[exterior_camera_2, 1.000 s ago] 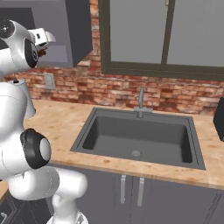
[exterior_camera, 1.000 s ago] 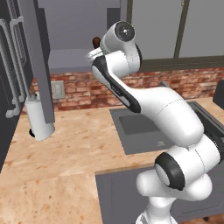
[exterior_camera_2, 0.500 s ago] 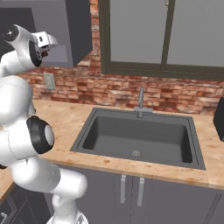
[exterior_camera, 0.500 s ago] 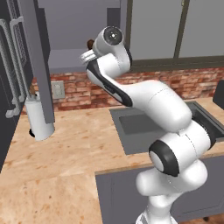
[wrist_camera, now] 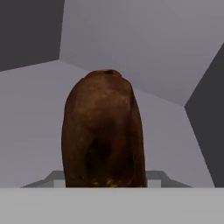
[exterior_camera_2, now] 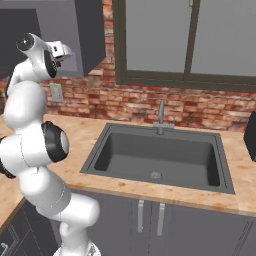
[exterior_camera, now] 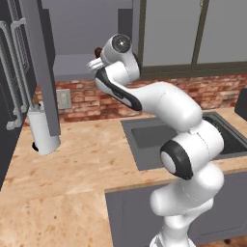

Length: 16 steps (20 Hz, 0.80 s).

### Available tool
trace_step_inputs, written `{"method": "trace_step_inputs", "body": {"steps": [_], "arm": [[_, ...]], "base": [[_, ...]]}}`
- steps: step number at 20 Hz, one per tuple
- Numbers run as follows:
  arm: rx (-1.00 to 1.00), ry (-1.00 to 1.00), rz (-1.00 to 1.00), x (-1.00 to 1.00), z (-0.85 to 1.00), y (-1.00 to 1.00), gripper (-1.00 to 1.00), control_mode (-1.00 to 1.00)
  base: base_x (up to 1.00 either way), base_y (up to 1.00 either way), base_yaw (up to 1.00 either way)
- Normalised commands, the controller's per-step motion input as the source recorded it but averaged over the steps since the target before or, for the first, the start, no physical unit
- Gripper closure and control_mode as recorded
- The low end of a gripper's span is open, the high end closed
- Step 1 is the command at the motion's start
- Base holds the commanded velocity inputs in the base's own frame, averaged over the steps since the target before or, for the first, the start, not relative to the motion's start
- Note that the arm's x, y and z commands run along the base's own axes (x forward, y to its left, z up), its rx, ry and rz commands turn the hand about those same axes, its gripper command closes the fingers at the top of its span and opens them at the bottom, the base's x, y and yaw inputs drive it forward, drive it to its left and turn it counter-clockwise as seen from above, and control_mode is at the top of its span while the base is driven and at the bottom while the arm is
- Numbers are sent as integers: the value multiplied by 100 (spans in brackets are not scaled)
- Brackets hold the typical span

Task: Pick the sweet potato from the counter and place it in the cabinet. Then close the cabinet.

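While I watch through the hand camera, the sweet potato [wrist_camera: 103, 131] stands on end right in front of the lens, dark brown and mottled, its lower end hidden by a pale grey band across the bottom of the picture. My gripper [exterior_camera: 98, 56] is clamped on it: the fingers themselves show low on both sides of the tuber, and it sits fixed before the camera with grey panels beyond it. Those panels are the inside of the cabinet [wrist_camera: 131, 39], a pale back wall, a flat shelf surface below and a darker side at the right edge.

From the left base view, the arm reaches up and to the left, with the hand raised at the open front of the cabinet [exterior_camera: 72, 48], above the shelf floor (a small brown tip pokes out past the hand there). The cabinet door [exterior_camera: 41, 72] hangs open, edge-on toward me, and a white paper towel roll [exterior_camera: 42, 129] stands on the counter [exterior_camera: 72, 164] just below it. A dark sink [exterior_camera: 159, 137] lies to the right.

From the right base view, the hand [exterior_camera_2: 61, 50] sits at the cabinet's lower front edge, above the brick backsplash [exterior_camera_2: 150, 107], with the faucet [exterior_camera_2: 161, 117] behind the basin.
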Motion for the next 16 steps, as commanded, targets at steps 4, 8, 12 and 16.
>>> {"method": "trace_step_inputs", "body": {"steps": [4,8,12,16], "arm": [[0,0,0,32,0,1,100,-100],[0,0,-1,42,0,7,100,-100],[0,0,-2,63,-1,11,100,-100],[0,0,-1,60,-15,11,100,-100]], "base": [[0,0,0],[0,0,0],[0,0,0],[0,0,0]]}}
